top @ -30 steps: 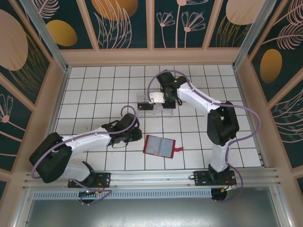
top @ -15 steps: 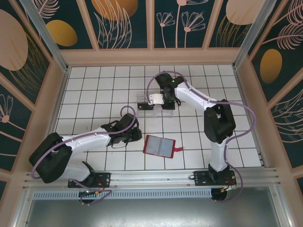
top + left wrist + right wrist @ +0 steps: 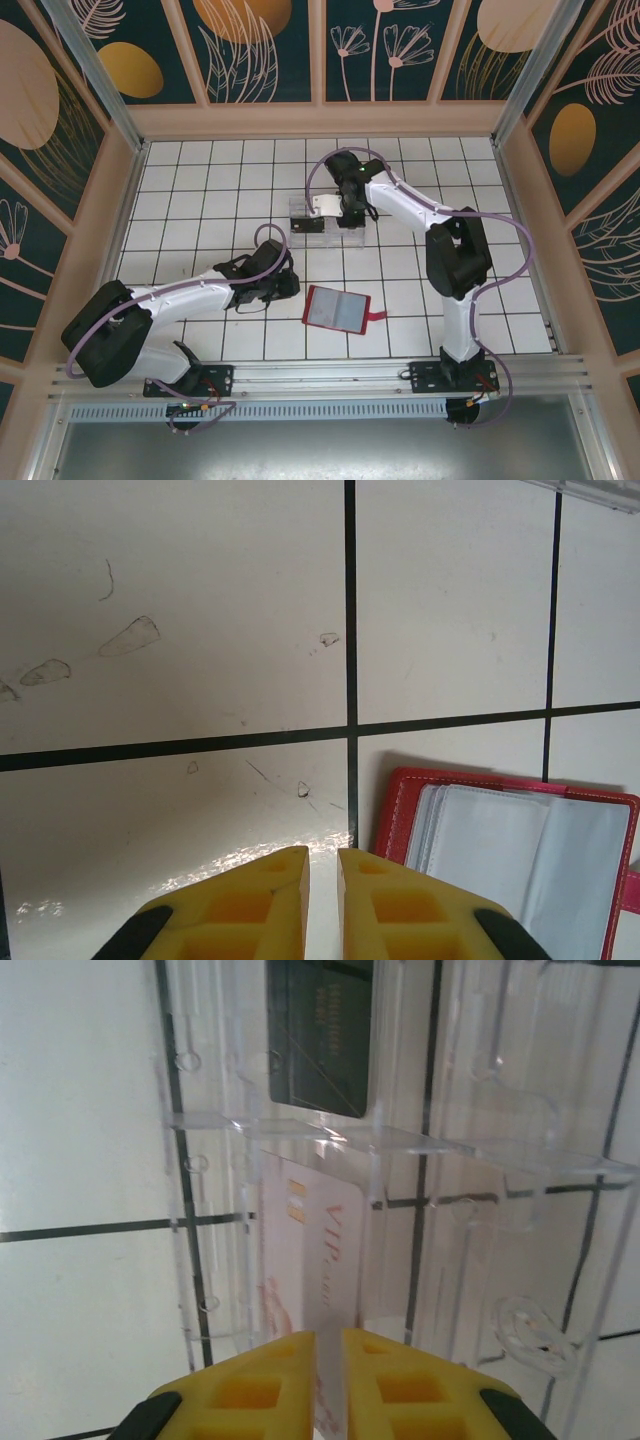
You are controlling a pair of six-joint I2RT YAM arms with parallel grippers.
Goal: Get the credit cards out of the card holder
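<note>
The tiled bench (image 3: 200, 190) is carrying everything. The clear ridged tray (image 3: 300, 223) is sitting toward its far middle. The red card holder (image 3: 337, 309) is lying open and flat at 6 o'clock from the tray and well apart from it, with its little closing tab (image 3: 376, 318) sticking out at its 3 o'clock edge. In the left wrist view its grey-blue sleeves are looking empty, though a card tucked deep inside would be hard to tell.

The left end effector (image 3: 322, 865) is hanging just at 9 o'clock of the card holder, clenched to a thin slit and gripping nothing. The right end effector (image 3: 328, 1345) is reaching over the tray and opening just above a pale card (image 3: 310, 1230), gripping nothing, the card lying between the tray's ridges. At 12 o'clock from it in the right wrist view, a dark card (image 3: 320, 1035) is sitting in the neighbouring slot.

These credit cards are likely handling as light, thin, stiff plastic with slick faces. They are too flat to lift off a surface from above, so the safe hold is a pinch across both faces near an exposed edge. The card holder is probably soft and light, so it may be sliding or folding under any pull unless it is pinned down.
</note>
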